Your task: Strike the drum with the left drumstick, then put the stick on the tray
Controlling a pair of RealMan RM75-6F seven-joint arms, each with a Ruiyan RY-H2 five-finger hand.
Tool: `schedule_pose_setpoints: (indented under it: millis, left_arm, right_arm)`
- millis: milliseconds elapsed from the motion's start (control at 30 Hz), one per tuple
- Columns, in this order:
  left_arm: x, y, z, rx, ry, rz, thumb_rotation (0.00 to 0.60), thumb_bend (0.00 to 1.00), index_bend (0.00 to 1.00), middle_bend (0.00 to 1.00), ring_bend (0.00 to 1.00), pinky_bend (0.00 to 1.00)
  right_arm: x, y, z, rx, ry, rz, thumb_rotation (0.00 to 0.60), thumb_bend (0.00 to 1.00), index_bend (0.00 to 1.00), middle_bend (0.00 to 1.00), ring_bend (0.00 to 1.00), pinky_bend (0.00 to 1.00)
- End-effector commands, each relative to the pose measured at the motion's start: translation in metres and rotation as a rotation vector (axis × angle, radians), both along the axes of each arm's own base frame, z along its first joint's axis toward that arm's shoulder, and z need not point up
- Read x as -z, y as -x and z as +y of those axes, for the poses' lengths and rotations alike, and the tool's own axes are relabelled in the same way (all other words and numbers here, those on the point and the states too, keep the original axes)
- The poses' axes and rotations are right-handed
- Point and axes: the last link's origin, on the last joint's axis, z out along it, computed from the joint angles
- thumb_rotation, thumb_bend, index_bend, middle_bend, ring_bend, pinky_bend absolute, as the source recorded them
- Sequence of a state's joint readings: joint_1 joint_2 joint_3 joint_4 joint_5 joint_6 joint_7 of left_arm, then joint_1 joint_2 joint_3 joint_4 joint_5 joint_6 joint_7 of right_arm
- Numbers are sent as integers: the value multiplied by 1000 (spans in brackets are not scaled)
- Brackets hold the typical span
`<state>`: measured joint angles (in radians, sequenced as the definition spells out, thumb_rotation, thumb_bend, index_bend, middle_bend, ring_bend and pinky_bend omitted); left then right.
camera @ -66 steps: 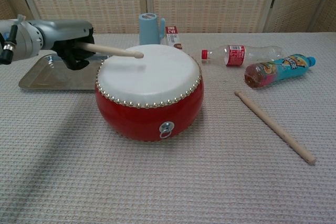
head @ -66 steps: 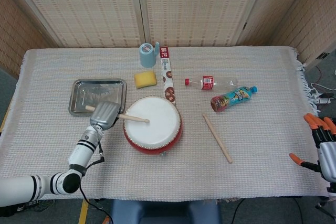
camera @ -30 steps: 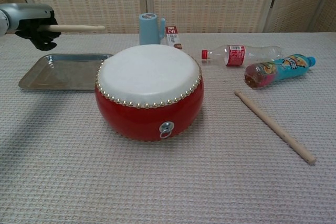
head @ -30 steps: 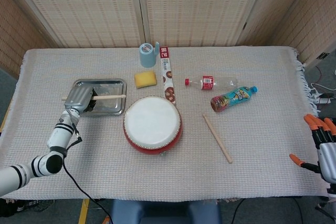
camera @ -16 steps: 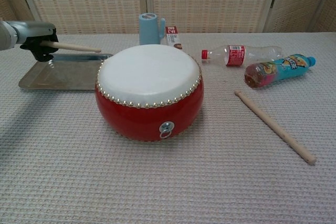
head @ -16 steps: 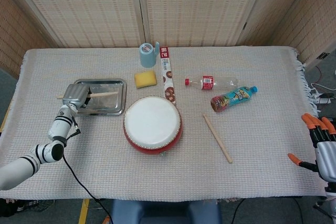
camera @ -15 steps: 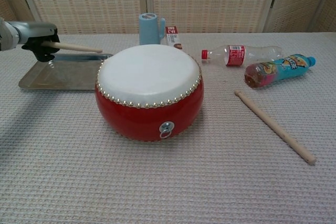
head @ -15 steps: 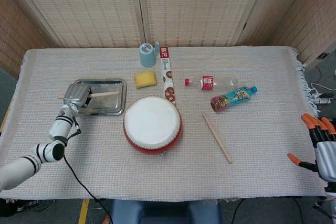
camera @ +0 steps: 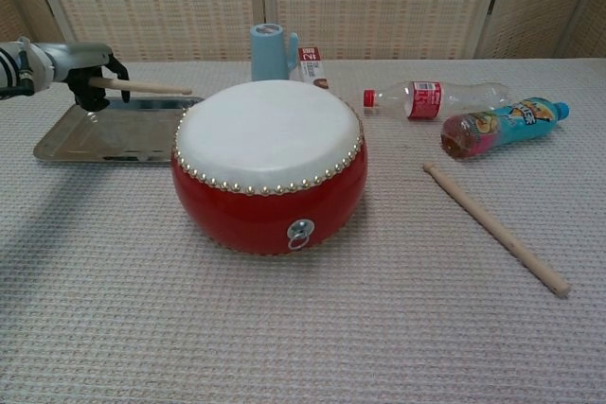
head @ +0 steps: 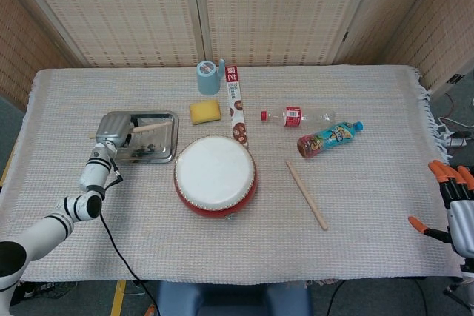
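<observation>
Left robot hand [head: 115, 127] grasping drumstick [head: 150, 128] | stick above tray [head: 167, 155] | drum [head: 215, 175] to its right

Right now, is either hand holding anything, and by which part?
The left hand grips the drumstick near its butt end, above the tray. The right hand holds nothing.

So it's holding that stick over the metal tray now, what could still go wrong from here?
The left hand grips the drumstick above the tray, not resting in it. If released from that height, the stick might bounce or roll out onto the cloth. Its tip also points toward the drum, near the tray's edge, so it could land half across the rim rather than inside.
</observation>
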<state>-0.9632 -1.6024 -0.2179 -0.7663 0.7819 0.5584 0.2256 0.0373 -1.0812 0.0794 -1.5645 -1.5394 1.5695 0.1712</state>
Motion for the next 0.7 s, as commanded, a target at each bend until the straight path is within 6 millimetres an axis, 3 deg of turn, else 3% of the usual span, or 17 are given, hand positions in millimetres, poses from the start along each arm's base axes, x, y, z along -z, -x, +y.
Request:
schedule_pose_setpoints:
  millis: [33,167,300,400,700]
  left_arm:
    - [1,2,0,-10,-5,5,600,662,324,340,317,449]
    - [0,6,0,-39,8,14,600,578,185,225,206,344]
    - [-2,7,1,-59,-8,8,600,393,25,73,46,170]
    - [-3,7,1,-68,-22,7,600,315,0,5,0,120]
    - [-2,4,3,-86,-43,1,600,246,0,0,0,46]
  right_arm:
    - [0,0,-1,-1,0,0,600,21,0,55,0,0]
    - [0,0,-1,-5,0,-1,600,22,0,55,0,0]
    - [-1,-1,0,-6,2,0,600,22,0,55,0,0]
    - [-1,0,1,-3,6,1,600,22,0,55,0,0]
    - [-2,-1,3,-3,11,4,600,21,0,55,0,0]
